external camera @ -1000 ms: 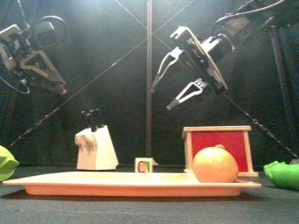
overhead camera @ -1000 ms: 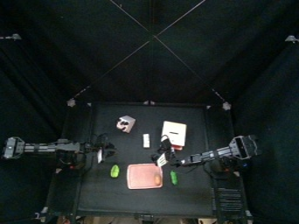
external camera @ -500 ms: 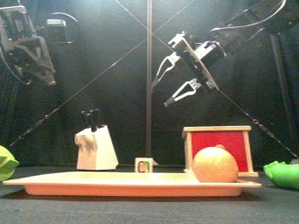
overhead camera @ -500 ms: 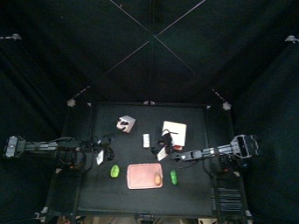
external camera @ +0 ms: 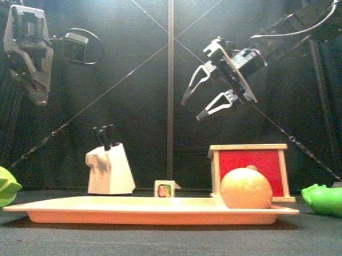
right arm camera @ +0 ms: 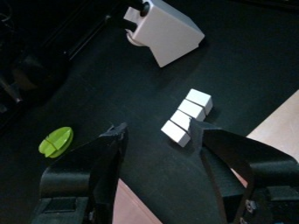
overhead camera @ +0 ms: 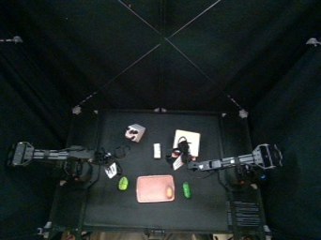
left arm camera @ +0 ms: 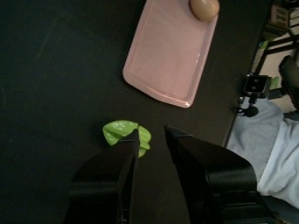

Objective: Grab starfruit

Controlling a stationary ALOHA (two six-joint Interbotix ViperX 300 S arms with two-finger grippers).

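The starfruit (external camera: pixel 245 187) is a small light green oval lying left of the pink board (external camera: pixel 120 208); in the left wrist view the starfruit (left arm camera: pixel 205 7) sits off the board's near end. In the top view the starfruit (overhead camera: pixel 171 176) is a clear green spot. My left gripper (left arm camera: pixel 152 140) is open above the table, well short of the board (left arm camera: pixel 170 52), with the starfruit at its fingertips. It hangs high at the left (external camera: pixel 32 85). My right gripper (external camera: pixel 214 88) hangs open above and behind the board, holding nothing.
A white block with a black handle (external camera: pixel 108 167), a small white piece (external camera: pixel 166 188) and a red box (external camera: pixel 250 160) stand behind the board. A green item lies at the far right (external camera: pixel 323 197). In the right wrist view small white blocks (right arm camera: pixel 187 115) lie ahead.
The left gripper has swung upright and pulled a little toward the left. The right gripper has shifted slightly right and up. Both stay open, and the starfruit has not moved.
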